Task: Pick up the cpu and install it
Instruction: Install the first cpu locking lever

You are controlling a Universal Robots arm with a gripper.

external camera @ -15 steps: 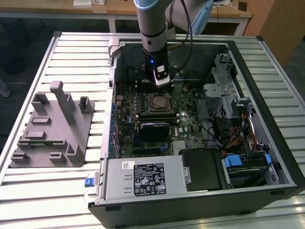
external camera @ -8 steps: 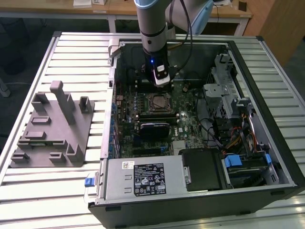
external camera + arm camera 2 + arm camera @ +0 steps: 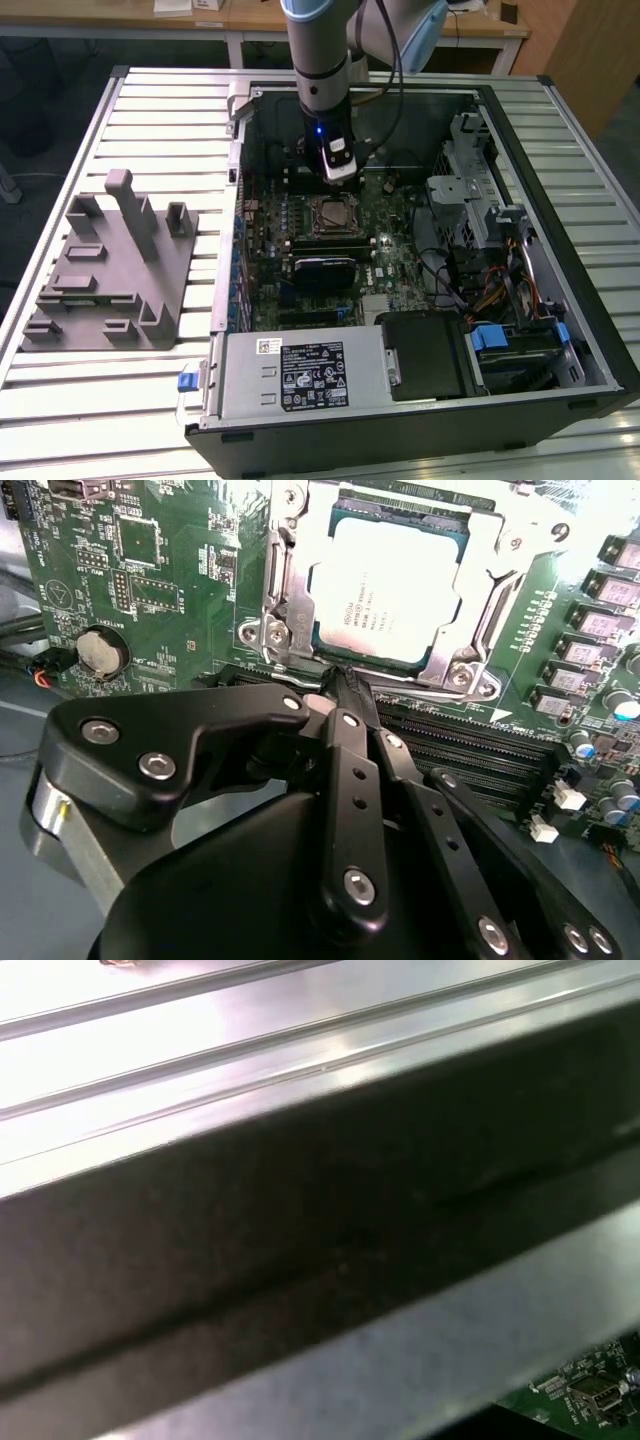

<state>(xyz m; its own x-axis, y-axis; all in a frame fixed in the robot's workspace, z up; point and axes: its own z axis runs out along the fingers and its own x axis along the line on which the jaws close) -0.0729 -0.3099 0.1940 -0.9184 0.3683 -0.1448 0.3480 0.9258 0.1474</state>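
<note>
The cpu (image 3: 385,590) is a silvery square chip lying flat inside the metal socket frame (image 3: 280,610) on the green motherboard (image 3: 150,570). In the exterior view the cpu (image 3: 333,215) sits mid-board inside the open computer case. My gripper (image 3: 340,680) hangs just beside the socket's edge with its black fingers (image 3: 345,780) pressed together and nothing between them. In the exterior view the gripper (image 3: 338,178) is just behind the socket, close above the board.
A grey fixture (image 3: 110,270) with upright posts stands on the slatted table (image 3: 150,100) at the exterior view's left. The case holds a labelled power supply (image 3: 300,375), a drive cage (image 3: 465,190) and cables (image 3: 490,290). The dark case wall (image 3: 300,1240) is close in the first wrist view.
</note>
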